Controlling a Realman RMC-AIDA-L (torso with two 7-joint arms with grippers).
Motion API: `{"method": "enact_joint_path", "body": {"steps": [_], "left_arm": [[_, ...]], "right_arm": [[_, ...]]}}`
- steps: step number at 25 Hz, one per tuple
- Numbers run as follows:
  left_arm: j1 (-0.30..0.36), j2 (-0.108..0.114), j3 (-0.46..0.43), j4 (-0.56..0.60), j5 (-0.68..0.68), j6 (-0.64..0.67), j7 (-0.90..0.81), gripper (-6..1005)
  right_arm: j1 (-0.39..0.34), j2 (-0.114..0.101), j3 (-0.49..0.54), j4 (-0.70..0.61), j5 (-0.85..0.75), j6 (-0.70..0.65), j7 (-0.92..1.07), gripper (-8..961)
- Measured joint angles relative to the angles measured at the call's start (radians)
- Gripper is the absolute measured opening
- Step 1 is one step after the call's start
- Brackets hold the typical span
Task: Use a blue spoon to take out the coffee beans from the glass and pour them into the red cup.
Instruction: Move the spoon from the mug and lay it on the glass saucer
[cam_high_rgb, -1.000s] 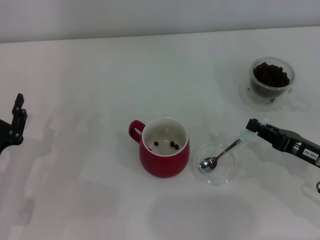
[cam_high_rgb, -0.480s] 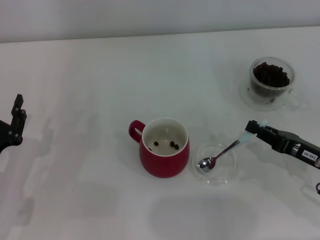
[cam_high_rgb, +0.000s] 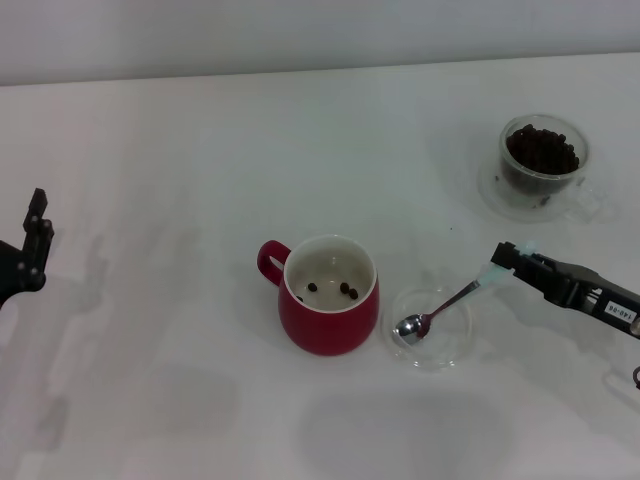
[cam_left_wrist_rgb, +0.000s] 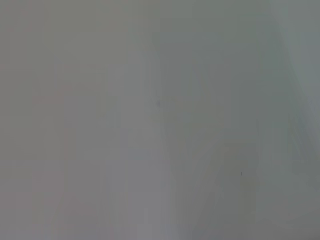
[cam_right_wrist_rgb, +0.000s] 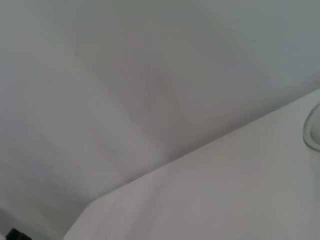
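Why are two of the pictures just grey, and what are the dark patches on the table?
Left wrist view: only smooth, featureless grey. Right wrist view: almost the same, with only a pale slanting edge and a curved bit of glass rim at the side. Head view: sharp; the red cup, the blue spoon and the right pincer are clear, and soft, faint grey patches, probably shadows, lie on the table.

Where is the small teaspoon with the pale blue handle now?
In the head view, the blue-handled metal teaspoon lies right of the red ceramic mug, bowl in the shallow clear glass dish, handle at the right gripper.
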Motion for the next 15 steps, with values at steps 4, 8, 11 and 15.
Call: {"method": "enact_joint_path", "body": {"steps": [4, 8, 11, 15], "left_arm": [[0.003, 0.0, 0.0, 0.004, 0.002, 0.0, 0.0, 490], [0.005, 0.0, 0.0, 0.006, 0.003, 0.001, 0.0, 490], [0.007, 0.0, 0.0, 0.007, 0.004, 0.003, 0.0, 490], [0.007, 0.0, 0.001, 0.007, 0.006, 0.006, 0.0, 491]], "right_arm": [[0.0, 0.0, 0.0, -0.001, -0.006, 0.0, 0.0, 146], [0.0, -0.001, 0.0, -0.001, -0.008, -0.009, 0.0, 162], [0.0, -0.002, 0.0, 0.0, -0.009, -0.013, 0.0, 174], [-0.001, -0.003, 0.0, 0.0, -0.009, -0.017, 0.0, 190]]}}
